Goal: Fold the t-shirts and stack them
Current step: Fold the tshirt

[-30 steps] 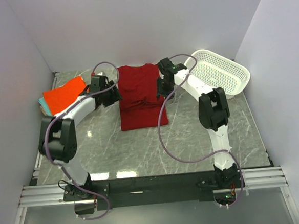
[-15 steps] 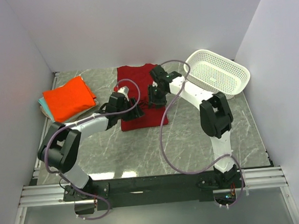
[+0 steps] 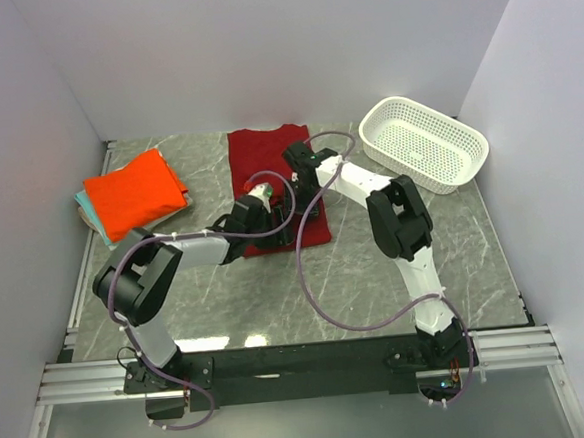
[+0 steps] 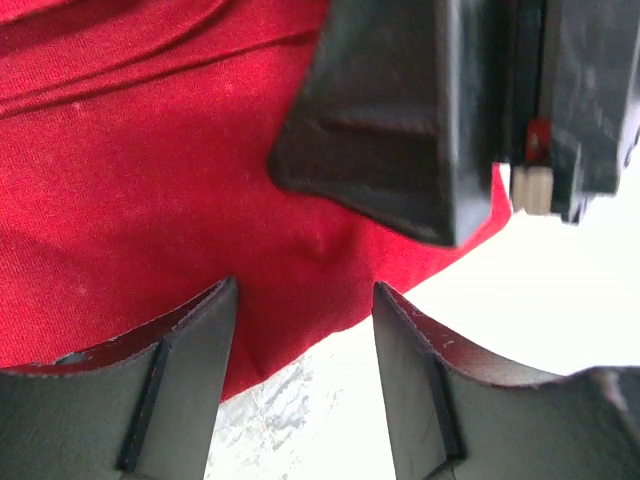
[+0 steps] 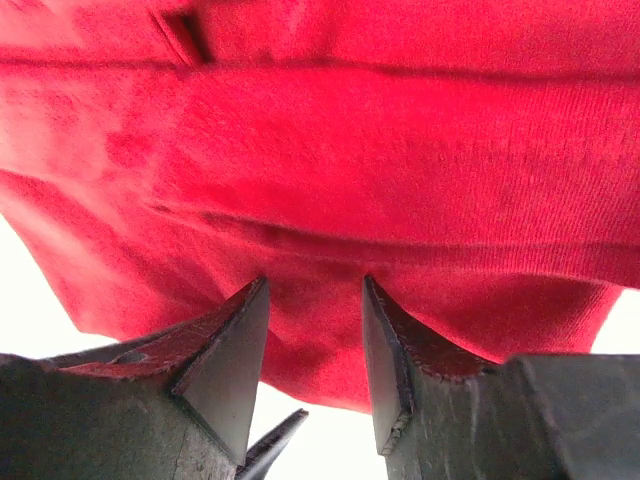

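The dark crimson t-shirt [image 3: 263,153] lies folded lengthwise at the back middle of the table. My left gripper [image 3: 276,220] is open low over its near part. In the left wrist view [image 4: 304,290] the shirt's edge [image 4: 150,220] lies between the jaws, over marble. My right gripper [image 3: 298,183] is open just above the shirt's middle, close to the left one. In the right wrist view [image 5: 315,285] red cloth [image 5: 400,150] fills the gap. The orange t-shirt [image 3: 135,192] lies folded at the left on the teal and tan ones [image 3: 84,207].
A white perforated basket [image 3: 424,142] stands at the back right. The right gripper's black body [image 4: 400,120] looms close in the left wrist view. White walls close in the marble table [image 3: 376,273] on three sides.
My left gripper swung from beside the orange stack rightward onto the red shirt's near part. My right gripper moved from the shirt's right edge inward and nearer. The two now almost meet.
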Robot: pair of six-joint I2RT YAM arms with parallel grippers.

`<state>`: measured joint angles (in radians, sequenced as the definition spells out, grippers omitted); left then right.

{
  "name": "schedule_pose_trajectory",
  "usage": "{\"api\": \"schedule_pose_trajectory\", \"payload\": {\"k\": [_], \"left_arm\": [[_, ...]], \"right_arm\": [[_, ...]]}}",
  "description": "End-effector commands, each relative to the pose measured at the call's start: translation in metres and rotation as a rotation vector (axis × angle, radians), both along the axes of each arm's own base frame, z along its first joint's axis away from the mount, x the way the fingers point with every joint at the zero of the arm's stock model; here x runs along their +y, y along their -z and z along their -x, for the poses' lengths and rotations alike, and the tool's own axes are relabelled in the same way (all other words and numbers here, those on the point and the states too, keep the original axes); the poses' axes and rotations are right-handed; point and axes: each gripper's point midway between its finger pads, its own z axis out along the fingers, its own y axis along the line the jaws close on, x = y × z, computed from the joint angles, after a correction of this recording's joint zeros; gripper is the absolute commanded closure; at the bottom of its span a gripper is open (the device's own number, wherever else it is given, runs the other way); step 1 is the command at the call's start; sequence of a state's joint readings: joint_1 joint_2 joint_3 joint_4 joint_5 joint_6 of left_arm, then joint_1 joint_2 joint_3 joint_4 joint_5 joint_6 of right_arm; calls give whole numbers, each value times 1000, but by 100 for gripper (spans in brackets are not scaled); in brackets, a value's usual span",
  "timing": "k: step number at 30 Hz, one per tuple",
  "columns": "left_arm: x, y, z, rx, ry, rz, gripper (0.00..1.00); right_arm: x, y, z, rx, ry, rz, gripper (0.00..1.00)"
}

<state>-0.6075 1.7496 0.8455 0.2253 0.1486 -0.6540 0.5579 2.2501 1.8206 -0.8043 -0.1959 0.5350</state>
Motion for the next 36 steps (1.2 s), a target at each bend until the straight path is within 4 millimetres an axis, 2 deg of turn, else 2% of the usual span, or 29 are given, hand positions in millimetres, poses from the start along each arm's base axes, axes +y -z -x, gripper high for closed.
{"api": "schedule_pose_trajectory", "payload": {"k": [1,8,14,20,25,27,28,31,33,34,35,36], "left_arm": [[9,29,18,27,23,-111,38],[17,46,45,58,43,-183,38],[16,56,79,94,87,-198,38],[20,68,107,132,118,-228,38],[24,73,125,156,137,-254,38],[23,70,131,153,142,-250,37],[27,72,135,161,140,-262,37],[28,62,139,153,141,-264,37],[25,46,138,135,138,-239,36],[21,36,135,117,136,-218,36],[28,26,133,104,108,-237,35],[27,17,131,90,98,-225,34]], "right_arm": [[9,-17,-23,-75,21,-11,51],[-1,-9,-43,-103,53,33,51],[-7,-7,-63,-117,81,49,51],[-1,-32,-83,-165,119,-23,51],[0,-57,-86,-193,131,-75,51],[-2,-64,-87,-197,137,-101,51],[-5,-62,-82,-185,138,-96,51],[-16,-80,-71,-208,139,-96,50],[-25,-84,-65,-222,132,-82,50],[-34,-87,-54,-217,131,-71,50],[-39,-88,-48,-219,131,-64,50],[-44,-90,-43,-231,122,-58,49]]}}
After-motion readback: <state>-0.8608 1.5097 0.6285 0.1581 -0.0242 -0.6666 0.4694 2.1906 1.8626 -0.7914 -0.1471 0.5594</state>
